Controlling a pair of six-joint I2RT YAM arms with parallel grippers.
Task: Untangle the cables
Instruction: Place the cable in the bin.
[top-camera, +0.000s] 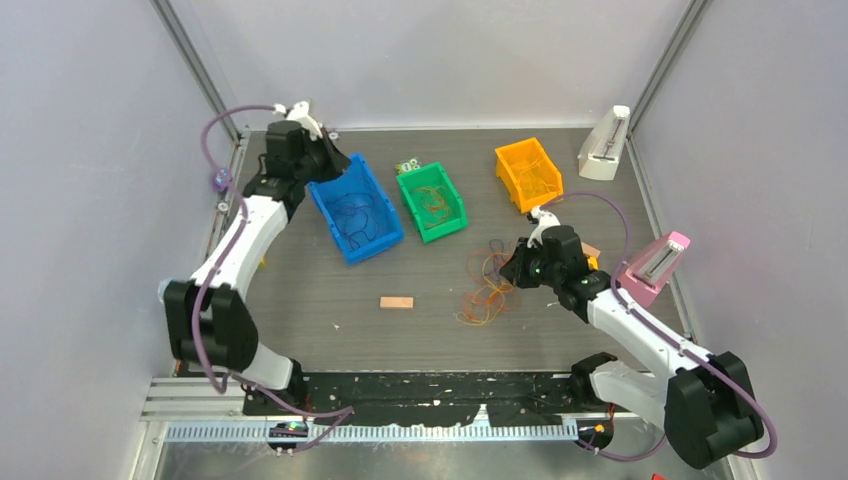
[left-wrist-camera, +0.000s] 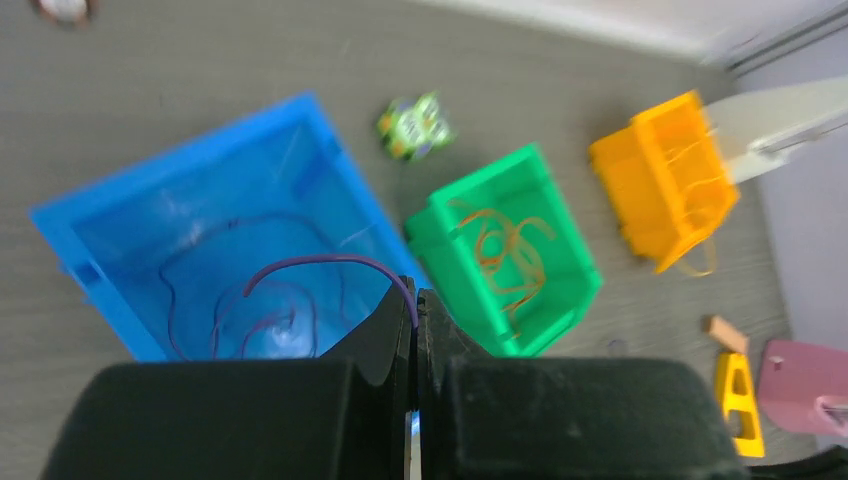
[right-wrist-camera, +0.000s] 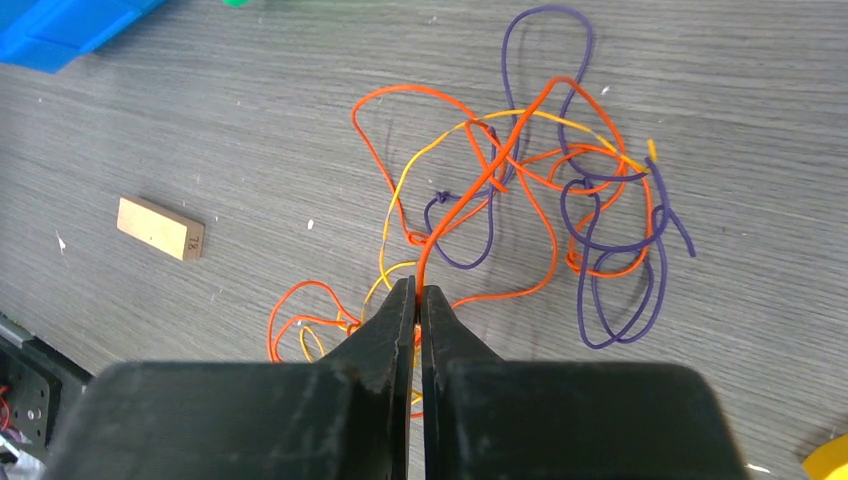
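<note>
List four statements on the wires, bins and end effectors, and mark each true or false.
1. The right end effector is shut on a thin orange wire from the wire tangle. True.
2. The left end effector hangs open. False: it is shut on a thin purple wire over the blue plastic bin.
3. The green plastic bin holds orange wires. True.
4. The small wooden block lies in the green bin. False: it lies on the grey table, apart from the tangle.
</note>
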